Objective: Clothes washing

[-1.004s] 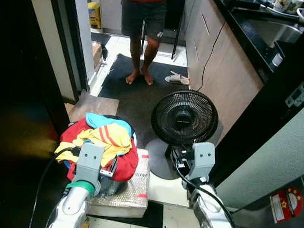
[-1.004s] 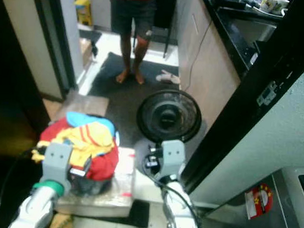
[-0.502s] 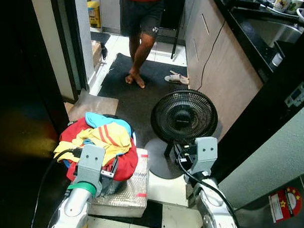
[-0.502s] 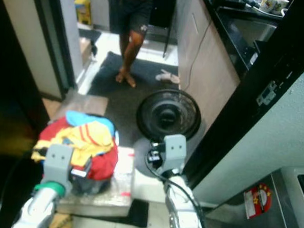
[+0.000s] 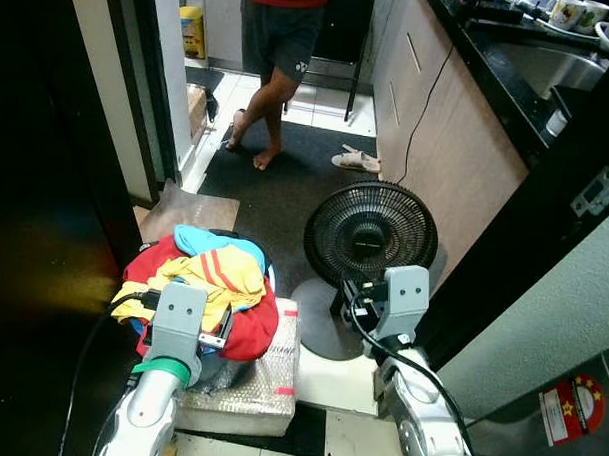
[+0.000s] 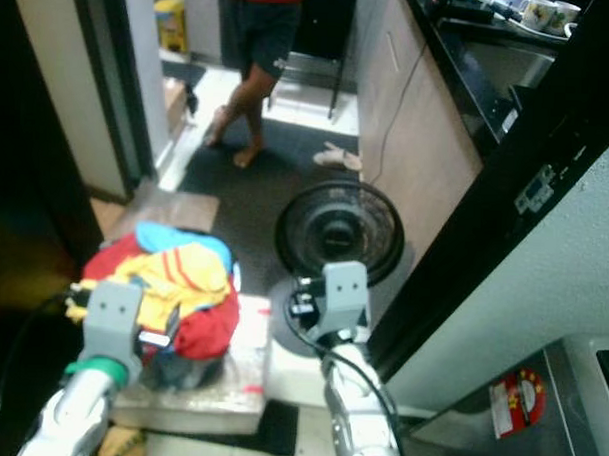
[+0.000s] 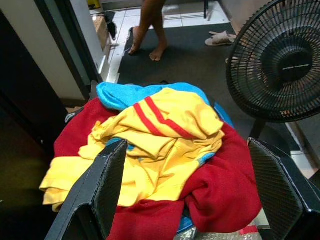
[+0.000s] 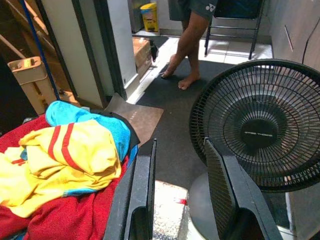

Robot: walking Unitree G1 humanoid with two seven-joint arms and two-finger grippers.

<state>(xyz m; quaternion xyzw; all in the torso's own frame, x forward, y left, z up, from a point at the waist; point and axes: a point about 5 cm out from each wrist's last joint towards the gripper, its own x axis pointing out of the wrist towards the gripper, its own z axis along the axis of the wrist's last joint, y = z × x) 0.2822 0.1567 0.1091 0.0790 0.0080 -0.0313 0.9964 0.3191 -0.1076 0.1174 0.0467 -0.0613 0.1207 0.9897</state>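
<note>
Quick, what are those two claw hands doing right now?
Left gripper: open wide over the clothes pile, holding nothing.
Right gripper: open, empty.

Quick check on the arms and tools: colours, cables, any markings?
Both arms are silver with boxy grey wrist blocks. The left arm has a green ring below its block; black cables run beside it. A black cable loops along the right arm. The left tool and right tool each have two long black fingers with ribbed inner faces. No other markings can be made out.
</note>
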